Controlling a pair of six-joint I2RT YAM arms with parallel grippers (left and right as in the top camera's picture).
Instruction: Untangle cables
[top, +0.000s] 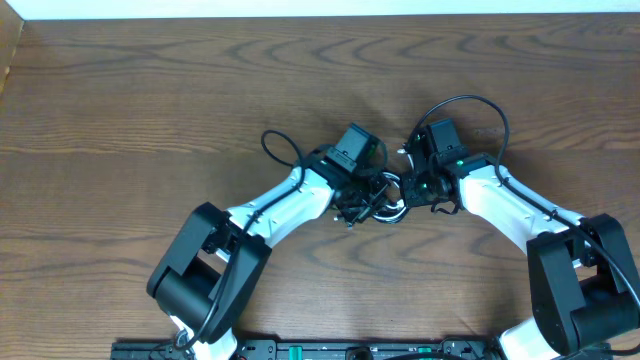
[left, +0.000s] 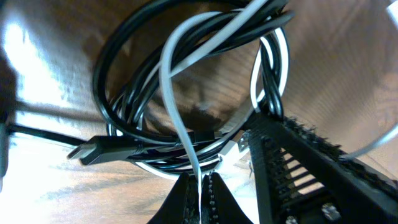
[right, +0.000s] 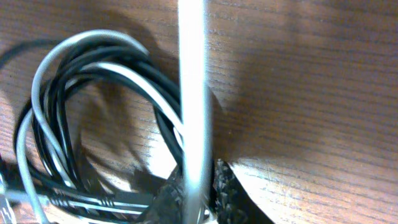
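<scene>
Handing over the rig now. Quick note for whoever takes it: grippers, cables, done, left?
Left gripper: shut on the white cable.
Right gripper: looks shut on the white cable too.
Cables: white cable and black cable looped together in one bundle between the grippers, mid-table.
Done: white gripped at two spots; nothing separated yet.
Left: draw white out of the black loops, lay them apart.

Overhead, the camera looks straight down from high up, taking in most of the desk (top: 120, 90), with both arms (top: 270, 210) reaching up from the bottom edge. The wrist cameras sit just behind the left gripper (left: 200, 182) and right gripper (right: 198, 185), pressed close to the wood, fingers (left: 183, 200) at bottom centre. All three share the tangled cables (top: 383, 200) mid-frame; both wrist views catch the white cable (left: 174, 93).
</scene>
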